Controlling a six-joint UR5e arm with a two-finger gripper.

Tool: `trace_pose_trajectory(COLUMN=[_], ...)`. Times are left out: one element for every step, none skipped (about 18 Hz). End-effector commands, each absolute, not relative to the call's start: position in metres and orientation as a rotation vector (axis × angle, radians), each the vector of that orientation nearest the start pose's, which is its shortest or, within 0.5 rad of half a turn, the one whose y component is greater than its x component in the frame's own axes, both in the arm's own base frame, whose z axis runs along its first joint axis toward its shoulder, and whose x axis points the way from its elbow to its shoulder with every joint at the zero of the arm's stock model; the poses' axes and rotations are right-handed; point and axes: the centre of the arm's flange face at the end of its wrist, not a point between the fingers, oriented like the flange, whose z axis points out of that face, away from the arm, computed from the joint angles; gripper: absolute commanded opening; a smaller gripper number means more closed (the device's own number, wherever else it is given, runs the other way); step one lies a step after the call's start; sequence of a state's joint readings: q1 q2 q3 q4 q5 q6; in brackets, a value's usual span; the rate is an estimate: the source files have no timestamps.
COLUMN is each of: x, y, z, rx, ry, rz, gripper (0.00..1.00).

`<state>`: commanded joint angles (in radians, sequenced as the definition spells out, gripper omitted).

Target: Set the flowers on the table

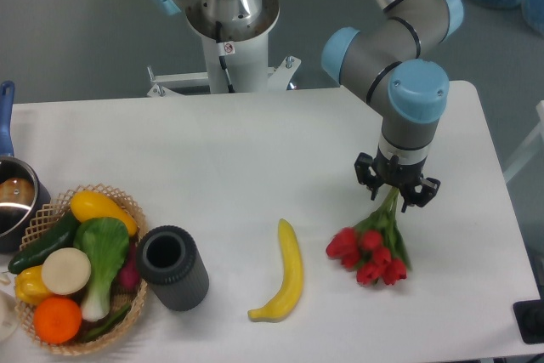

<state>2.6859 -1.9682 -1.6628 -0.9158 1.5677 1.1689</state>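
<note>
The gripper (396, 194) grasps the green stems of the bunch of red tulip flowers (371, 254), whose blooms lie on the white table (238, 150) right of a yellow banana (284, 274).

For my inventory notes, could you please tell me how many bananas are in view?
1. The banana lies on the table, between the dark cylinder and the flowers. The basket may hide others.
</note>
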Motion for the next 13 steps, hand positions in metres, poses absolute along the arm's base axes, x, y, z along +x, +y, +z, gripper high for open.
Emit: trace_pose_trajectory(x=[-0.503, -0.505, -0.508, -0.509, -0.51, -0.512, -0.516, -0.517, -0.518, -0.52, -0.521, -0.521, -0.519], y=[0.391, 0.385, 0.382, 0.381, 0.379, 0.375, 0.368, 0.365, 0.362, 0.356, 0.348, 0.346, 0.345], z=[0.294, 0.301, 0.303, 0.304, 0.304, 0.308, 0.313, 0.315, 0.316, 0.317, 0.317, 0.316, 0.316], rx=[-3.055, -3.045, -3.043, -3.038, -3.035, -3.025, -3.016, -3.005, -2.995, -2.993, -2.994, -2.997, -2.997], ry=[0.078, 0.06, 0.053, 0.052, 0.05, 0.039, 0.022, 0.01, 0.005, -0.013, -0.029, -0.032, -0.034], rz=[0.238, 0.249, 0.253, 0.252, 0.25, 0.256, 0.264, 0.262, 0.255, 0.257, 0.256, 0.253, 0.253], gripper=[1.0, 1.0, 1.0, 1.0, 1.0, 1.0, 1.0, 1.0, 1.0, 1.0, 1.0, 1.0, 1.0])
